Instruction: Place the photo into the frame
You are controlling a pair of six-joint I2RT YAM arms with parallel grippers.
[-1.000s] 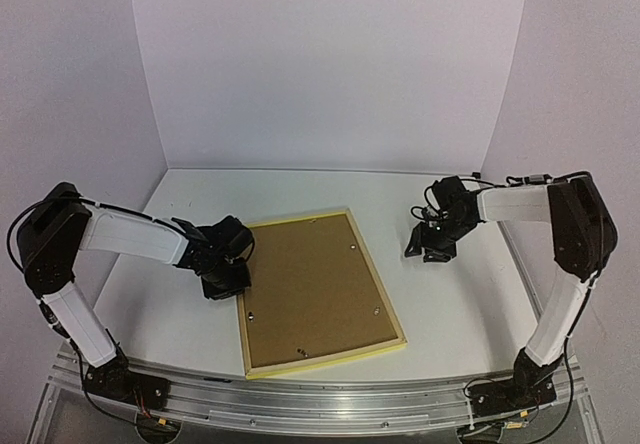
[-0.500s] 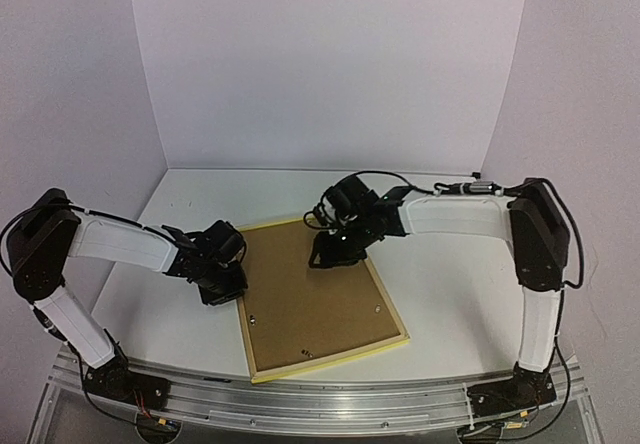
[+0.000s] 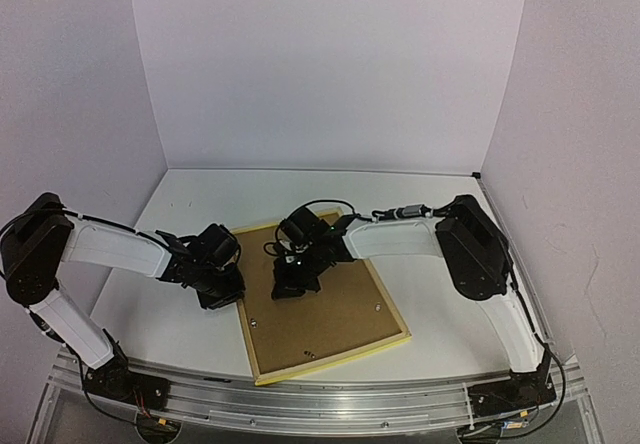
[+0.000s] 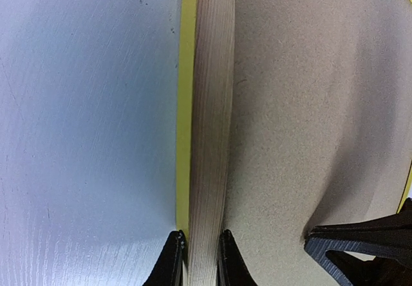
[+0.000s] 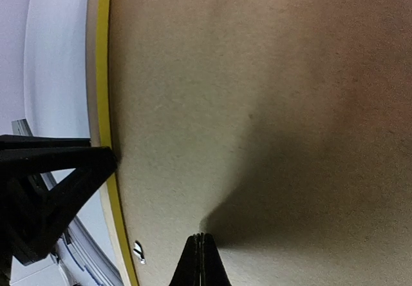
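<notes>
Found the white table (image 3: 180,329) bearing one large item, the frame (image 3: 330,357), lying face down and slightly skewed, yellow border around the outside. Saw the brown backing board (image 3: 340,304) seated inside that border, filling the opening. Looked for the photo in all three views and found none. Judged it either hidden beneath the board or absent from the scene, and could not tell which.

Noted the left gripper (image 3: 236,292) at the frame's left rail, narrowed onto it. In the wrist view, had one finger on the yellow outer side and one on the board side, pinching the pale wood between. Noted the right gripper (image 3: 290,286) over the far left part of the board, fingers pressed fully together with nothing between them. Pointed tips down at the board, touching or just above it; could not settle contact from the shadow alone.

Spotted a few small metal tabs (image 3: 375,311) near the board's margins. Could not make out whether turned over the board or clear of it.

Judged progress thus: board in place and frame steadied, so probably late in the task if the print lay underneath. In that case, left only pressing the board flat and turning the tabs. Otherwise, left lifting the board out and laying the print in.

Read no brand, label or writing anywhere.
</notes>
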